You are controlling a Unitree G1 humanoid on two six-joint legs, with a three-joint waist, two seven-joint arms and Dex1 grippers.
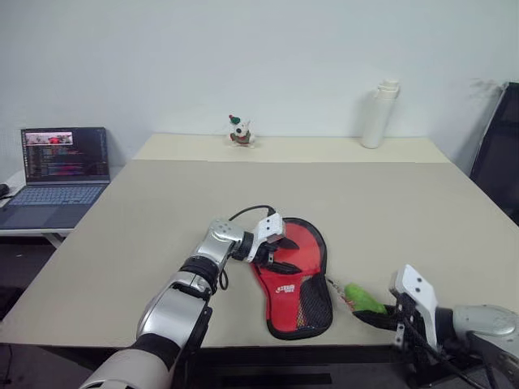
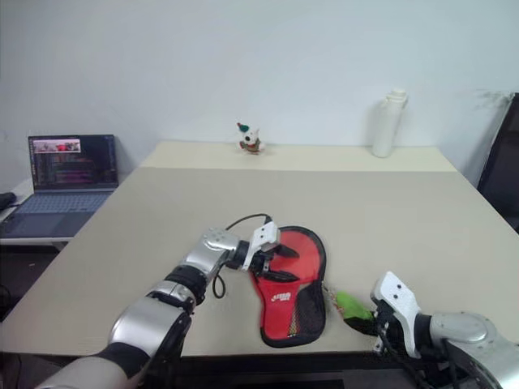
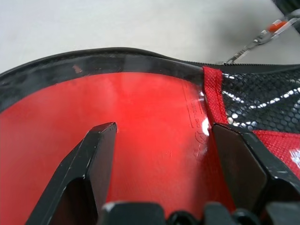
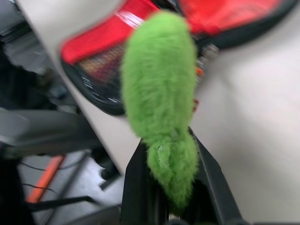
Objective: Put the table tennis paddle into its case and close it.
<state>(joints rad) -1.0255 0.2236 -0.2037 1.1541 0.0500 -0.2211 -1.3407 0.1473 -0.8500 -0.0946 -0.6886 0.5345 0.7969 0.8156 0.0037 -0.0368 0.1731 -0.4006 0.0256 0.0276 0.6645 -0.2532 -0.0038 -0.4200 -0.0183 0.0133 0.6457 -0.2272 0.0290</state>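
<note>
Near table [image 1: 162, 211] front edge, case [image 1: 304, 312]; right gripper [image 1: 379, 318] pinches green pull [image 1: 364, 298].

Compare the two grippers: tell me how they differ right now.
The left gripper is open, fingers resting on the red case; the right gripper is shut on the fuzzy green zipper pull. The left is over the table, the right at its near edge. Both have black fingers.

Case [image 1: 296, 279] on table [image 1: 162, 219], laptop [image 1: 57, 174] left.

The case [image 1: 296, 275] is red with black mesh and trim; its fuzzy zipper pull [image 4: 159, 103] is bright green.
</note>
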